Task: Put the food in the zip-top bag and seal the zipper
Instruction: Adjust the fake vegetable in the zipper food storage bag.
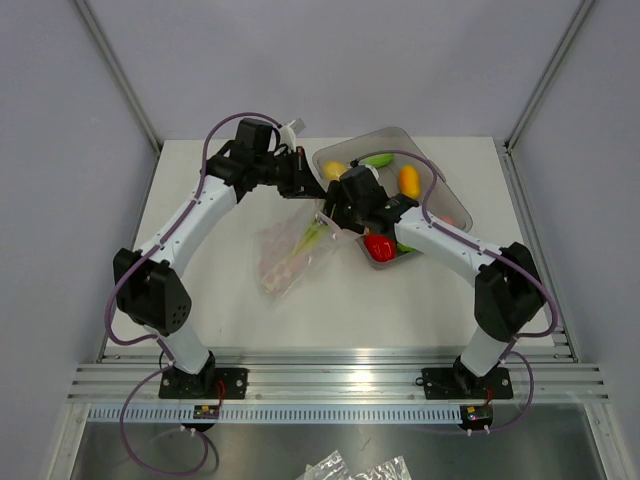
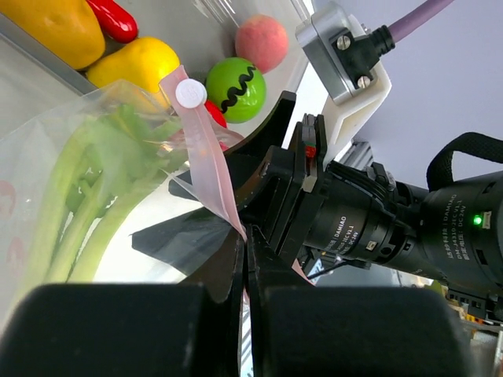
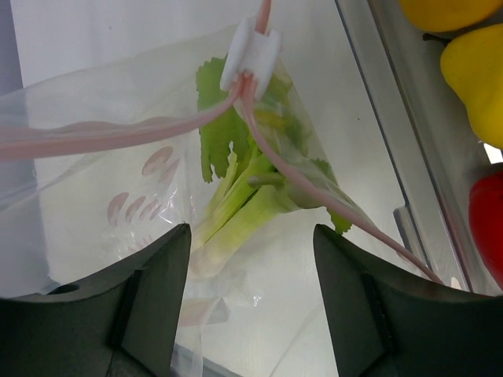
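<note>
The clear zip-top bag [image 1: 290, 255] lies mid-table with a green celery-like toy [image 3: 244, 196] inside. My left gripper [image 2: 248, 243] is shut on the bag's pink zipper strip [image 2: 206, 169] and holds that edge lifted; the white slider [image 2: 191, 93] sits just beyond. My right gripper [image 3: 251, 259] is open and empty above the bag's mouth, below the slider [image 3: 250, 53]. More food lies in the grey tray [image 1: 400, 135]: yellow [image 1: 333, 170], green [image 1: 377, 159], orange [image 1: 408, 180] and red [image 1: 378, 246] pieces.
The tray's rim [image 3: 393, 141] runs close to the bag's right side. The right gripper is close to my left fingers. A green ball [image 2: 236, 88] and a pink peach [image 2: 262, 43] lie in the tray. Grey walls enclose the table.
</note>
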Motion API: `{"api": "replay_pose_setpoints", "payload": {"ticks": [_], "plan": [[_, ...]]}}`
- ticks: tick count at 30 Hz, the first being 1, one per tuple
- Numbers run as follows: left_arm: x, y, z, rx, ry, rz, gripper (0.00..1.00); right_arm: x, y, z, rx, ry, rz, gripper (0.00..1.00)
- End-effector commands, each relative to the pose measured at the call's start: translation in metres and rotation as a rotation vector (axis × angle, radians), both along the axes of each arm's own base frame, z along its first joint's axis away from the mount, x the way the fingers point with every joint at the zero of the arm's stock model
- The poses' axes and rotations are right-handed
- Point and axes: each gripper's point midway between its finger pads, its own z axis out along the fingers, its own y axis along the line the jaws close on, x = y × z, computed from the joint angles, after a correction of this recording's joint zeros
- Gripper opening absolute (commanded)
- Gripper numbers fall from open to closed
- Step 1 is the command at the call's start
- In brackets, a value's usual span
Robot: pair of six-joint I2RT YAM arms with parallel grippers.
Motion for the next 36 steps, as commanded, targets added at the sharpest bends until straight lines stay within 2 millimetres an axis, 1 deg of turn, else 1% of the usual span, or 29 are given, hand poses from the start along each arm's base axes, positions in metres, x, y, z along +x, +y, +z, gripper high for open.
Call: {"api": "replay_pose_setpoints", "payload": {"ticks": [1, 3, 4, 5, 6, 8, 10, 11, 13, 15, 16, 17, 18, 19, 21, 22, 24, 25, 26, 27, 28, 30, 32, 33, 36], "plan": [[-0.038, -0.027, 0.045, -0.136, -0.046, -0.194, 0.00, 0.013, 0.019, -0.012, 0.034, -0.018, 0.004, 0.69], [-0.040, -0.027, 0.043, -0.131, -0.039, -0.199, 0.00, 0.015, 0.022, -0.013, 0.032, -0.018, 0.007, 0.66], [-0.041, -0.027, 0.040, -0.129, -0.036, -0.201, 0.00, 0.015, 0.021, -0.018, 0.023, -0.010, 0.005, 0.62], [-0.041, -0.027, 0.040, -0.128, -0.035, -0.203, 0.00, 0.016, 0.022, -0.017, 0.019, -0.013, 0.003, 0.59], [-0.041, -0.027, 0.039, -0.126, -0.034, -0.204, 0.00, 0.018, 0.020, -0.018, 0.011, -0.010, -0.003, 0.58], [-0.042, -0.027, 0.038, -0.126, -0.034, -0.204, 0.00, 0.019, 0.017, -0.023, -0.012, -0.005, -0.022, 0.53], [-0.043, -0.026, 0.041, -0.129, -0.043, -0.204, 0.00, 0.020, 0.014, -0.031, -0.036, 0.008, -0.035, 0.53], [-0.044, -0.026, 0.043, -0.132, -0.047, -0.205, 0.00, 0.022, 0.012, -0.034, -0.043, 0.009, -0.043, 0.60], [-0.045, -0.026, 0.044, -0.133, -0.051, -0.206, 0.00, 0.022, 0.015, -0.039, -0.034, 0.006, -0.040, 0.60], [-0.046, -0.025, 0.045, -0.132, -0.052, -0.206, 0.00, 0.023, 0.018, -0.037, -0.004, -0.007, -0.044, 0.59], [-0.047, -0.025, 0.044, -0.130, -0.052, -0.208, 0.00, 0.027, 0.021, -0.031, 0.022, -0.030, -0.046, 0.58], [-0.047, -0.025, 0.043, -0.127, -0.050, -0.206, 0.00, 0.026, 0.022, -0.033, 0.030, -0.028, -0.042, 0.55], [-0.047, -0.024, 0.042, -0.126, -0.047, -0.204, 0.00, 0.027, 0.024, -0.031, 0.044, -0.034, -0.044, 0.47], [-0.048, -0.024, 0.043, -0.127, -0.051, -0.208, 0.00, 0.030, 0.026, -0.025, 0.064, -0.055, -0.049, 0.44], [-0.049, -0.024, 0.041, -0.125, -0.045, -0.207, 0.00, 0.030, 0.028, -0.026, 0.084, -0.063, -0.045, 0.34], [-0.049, -0.024, 0.041, -0.125, -0.047, -0.208, 0.00, 0.033, 0.031, -0.021, 0.109, -0.084, -0.048, 0.27], [-0.049, -0.023, 0.040, -0.122, -0.047, -0.206, 0.00, 0.031, 0.032, -0.022, 0.119, -0.082, -0.042, 0.18], [-0.049, -0.022, 0.039, -0.118, -0.047, -0.206, 0.00, 0.030, 0.034, -0.022, 0.122, -0.073, -0.028, 0.08], [-0.050, -0.022, 0.040, -0.117, -0.049, -0.207, 0.00, 0.030, 0.035, -0.019, 0.124, -0.076, -0.017, 0.02], [-0.050, -0.021, 0.039, -0.109, -0.053, -0.205, 0.00, 0.027, 0.034, -0.021, 0.104, -0.071, -0.003, 0.00], [-0.049, -0.021, 0.038, -0.105, -0.053, -0.206, 0.00, 0.026, 0.036, -0.016, 0.107, -0.077, 0.016, 0.00], [-0.049, -0.019, 0.034, -0.093, -0.049, -0.204, 0.00, 0.021, 0.032, -0.008, 0.082, -0.090, 0.050, 0.00], [-0.047, -0.017, 0.032, -0.085, -0.051, -0.200, 0.00, 0.020, 0.034, 0.006, 0.073, -0.122, 0.097, 0.00], [-0.047, -0.015, 0.029, -0.081, -0.048, -0.201, 0.00, 0.013, 0.037, 0.015, 0.080, -0.109, 0.139, 0.00], [-0.044, -0.013, 0.026, -0.078, -0.046, -0.199, 0.00, 0.006, 0.037, 0.031, 0.083, -0.113, 0.188, 0.00]]}}
